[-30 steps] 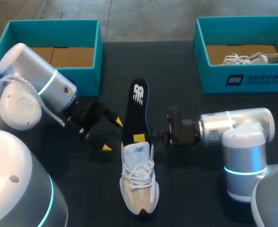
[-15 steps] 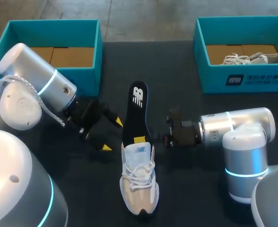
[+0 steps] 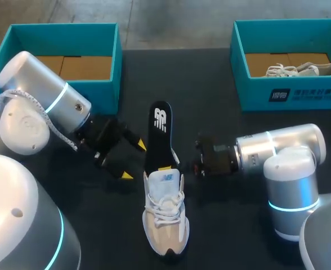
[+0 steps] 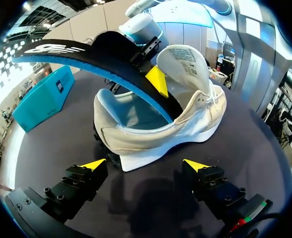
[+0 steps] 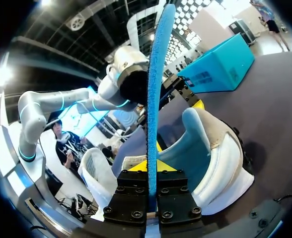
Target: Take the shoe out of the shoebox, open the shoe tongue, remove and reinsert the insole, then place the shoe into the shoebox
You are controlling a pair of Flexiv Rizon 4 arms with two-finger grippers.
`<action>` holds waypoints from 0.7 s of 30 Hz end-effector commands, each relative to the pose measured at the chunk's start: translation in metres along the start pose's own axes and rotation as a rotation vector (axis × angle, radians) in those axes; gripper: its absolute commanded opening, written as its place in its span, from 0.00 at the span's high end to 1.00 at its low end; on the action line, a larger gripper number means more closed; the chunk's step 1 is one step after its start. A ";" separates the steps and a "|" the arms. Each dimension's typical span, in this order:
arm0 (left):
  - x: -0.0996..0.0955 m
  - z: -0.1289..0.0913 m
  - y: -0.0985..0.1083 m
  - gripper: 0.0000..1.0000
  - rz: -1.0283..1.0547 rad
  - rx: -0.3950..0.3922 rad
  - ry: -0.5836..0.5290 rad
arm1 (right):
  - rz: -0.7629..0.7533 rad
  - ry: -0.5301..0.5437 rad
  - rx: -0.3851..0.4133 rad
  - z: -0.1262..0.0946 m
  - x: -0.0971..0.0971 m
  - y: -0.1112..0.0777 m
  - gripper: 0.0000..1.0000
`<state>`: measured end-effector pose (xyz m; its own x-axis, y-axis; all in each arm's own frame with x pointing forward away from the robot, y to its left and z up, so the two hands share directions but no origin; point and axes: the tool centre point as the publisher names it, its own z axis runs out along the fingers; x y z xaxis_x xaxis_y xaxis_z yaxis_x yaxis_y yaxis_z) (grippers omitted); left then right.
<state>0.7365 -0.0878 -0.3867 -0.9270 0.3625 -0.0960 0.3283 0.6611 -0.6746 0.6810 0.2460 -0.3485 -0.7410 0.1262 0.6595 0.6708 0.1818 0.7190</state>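
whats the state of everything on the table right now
shoe: upright on table, tongue pulled open
insole: partly in shoe, held up
left gripper: fingers open, empty
right gripper: fingers shut on insole
left shoebox: open, no shoe seen
right shoebox: open, another shoe inside

The table [image 3: 210, 90] is black. At six o'clock, the shoe [image 3: 165, 216] is cream with white laces, a white sole and a teal lining. The insole [image 3: 159, 132] is black on top with a white logo and bright blue underneath. The box at ten o'clock [image 3: 106, 90] and the box at two o'clock [image 3: 255, 93] are teal with brown floors. The second has a black label and holds a white sneaker [image 3: 300, 70]. The left gripper [image 3: 133, 160] and right gripper [image 5: 152, 167] are black with yellow tips. The left arm [image 3: 39, 107] and right arm [image 3: 281, 149] are white with pale blue rings.
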 end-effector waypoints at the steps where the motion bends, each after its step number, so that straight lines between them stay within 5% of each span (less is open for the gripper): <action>1: 0.001 -0.001 -0.001 0.00 0.000 -0.004 0.000 | 0.003 -0.007 0.007 0.003 0.002 -0.003 1.00; 21: 0.001 -0.001 -0.001 0.00 0.000 -0.004 0.000 | 0.000 -0.009 -0.015 0.002 0.005 -0.006 1.00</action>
<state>0.7365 -0.0878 -0.3867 -0.9270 0.3625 -0.0960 0.3284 0.6611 -0.6746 0.6763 0.2454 -0.3499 -0.7417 0.1305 0.6579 0.6706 0.1644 0.7234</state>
